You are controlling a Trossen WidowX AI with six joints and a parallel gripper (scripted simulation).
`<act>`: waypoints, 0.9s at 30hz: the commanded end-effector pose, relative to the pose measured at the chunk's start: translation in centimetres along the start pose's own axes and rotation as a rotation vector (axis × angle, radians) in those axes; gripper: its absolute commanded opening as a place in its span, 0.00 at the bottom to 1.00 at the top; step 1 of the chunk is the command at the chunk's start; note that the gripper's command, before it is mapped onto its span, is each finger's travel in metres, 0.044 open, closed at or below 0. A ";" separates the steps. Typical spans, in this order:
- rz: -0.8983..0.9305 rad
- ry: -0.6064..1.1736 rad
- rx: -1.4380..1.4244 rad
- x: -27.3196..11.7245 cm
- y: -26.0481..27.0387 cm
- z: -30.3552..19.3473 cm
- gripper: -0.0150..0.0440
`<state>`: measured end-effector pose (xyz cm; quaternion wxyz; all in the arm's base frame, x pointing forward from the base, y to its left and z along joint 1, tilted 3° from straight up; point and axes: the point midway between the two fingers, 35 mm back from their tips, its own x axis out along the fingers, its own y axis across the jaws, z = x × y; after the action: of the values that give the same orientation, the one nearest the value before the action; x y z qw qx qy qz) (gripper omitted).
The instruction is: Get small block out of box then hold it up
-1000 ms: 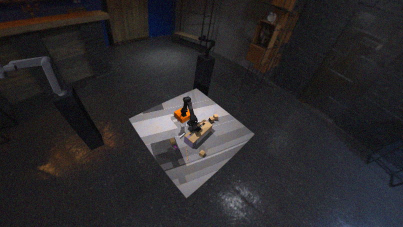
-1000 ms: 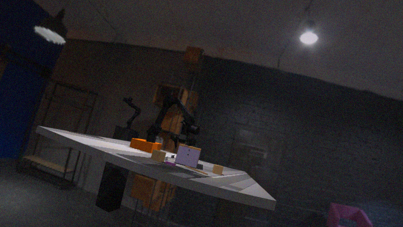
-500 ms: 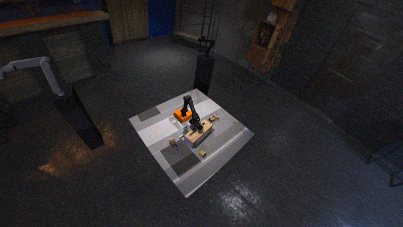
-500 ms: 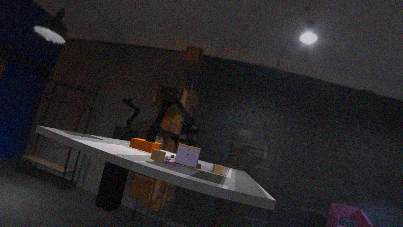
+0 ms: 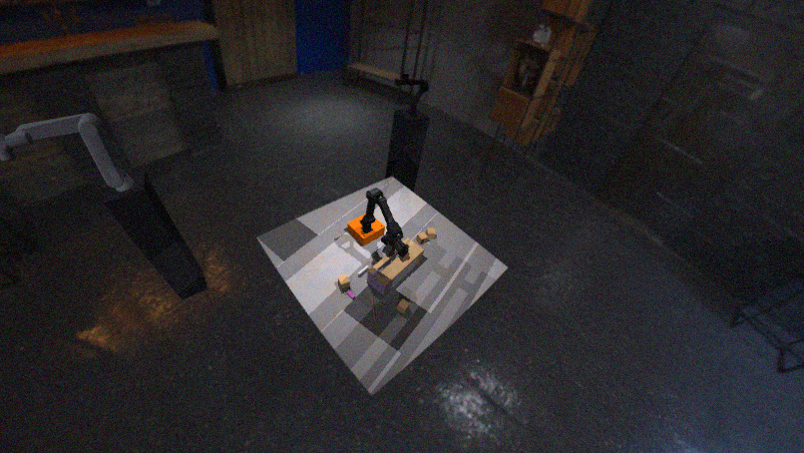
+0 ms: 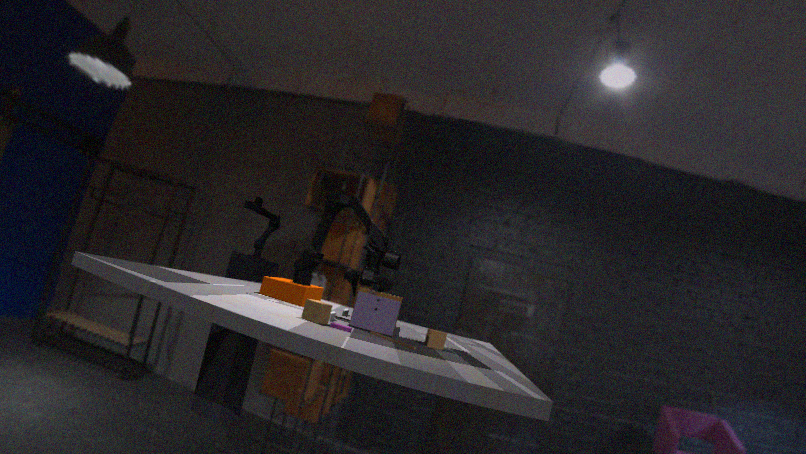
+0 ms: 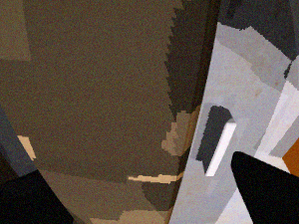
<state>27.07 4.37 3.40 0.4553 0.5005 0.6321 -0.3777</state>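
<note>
The box (image 5: 395, 269) (image 6: 376, 310) (image 7: 100, 104) stands on the table, with a wooden top and a pale purple end panel. Its clear front cannot be made out, and the small block on the shelf is not visible in any view. My gripper (image 7: 164, 158) is open with nothing between its fingers. It hangs over the box's top, close to it. In the wrist view the brown top fills the space between the two black fingertips, with the right fingertip past the box's long edge, over the table. Whether a finger touches the box cannot be told.
Tan blocks (image 5: 343, 281) (image 5: 403, 305) (image 5: 431, 232) lie around the box. A magenta piece (image 5: 350, 293) (image 6: 340, 326) lies near one of them. A white bar (image 5: 363, 270) (image 7: 220, 149) lies beside the box, on the side of the orange arm base (image 5: 365, 231) (image 6: 287, 290).
</note>
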 end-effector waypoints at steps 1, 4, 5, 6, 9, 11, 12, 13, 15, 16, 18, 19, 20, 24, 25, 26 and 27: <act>0.002 0.006 0.000 0.4 0.0 -1.1 0.93; 0.002 0.007 0.000 0.6 0.0 -1.8 0.93; 0.002 0.007 0.000 0.7 0.0 -2.0 0.93; 0.002 0.007 0.000 0.8 0.0 -2.3 0.93; 0.002 0.008 0.000 1.0 0.0 -3.0 0.93; 0.002 0.008 0.000 1.2 0.0 -3.5 0.93; 0.002 0.009 0.000 1.3 0.0 -3.7 0.93; 0.002 0.009 0.000 1.4 0.0 -4.0 0.93; 0.002 0.009 0.000 1.5 0.0 -4.4 0.93; 0.002 0.009 0.000 1.6 0.0 -4.5 0.93; 0.002 0.009 0.000 1.6 0.0 -4.5 0.93; 0.002 0.009 0.000 1.6 0.0 -4.5 0.93; 0.002 0.009 -0.001 1.3 0.0 -4.6 0.93; 0.001 0.007 -0.003 -1.5 0.2 -5.5 0.93; 0.000 0.006 -0.003 -2.6 0.1 -5.8 0.93; 0.000 0.006 -0.004 -3.6 0.1 -6.1 0.93; -0.001 0.005 -0.004 -4.3 0.0 -6.3 0.93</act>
<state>25.98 8.95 6.47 0.4498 0.4958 0.6378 -0.3809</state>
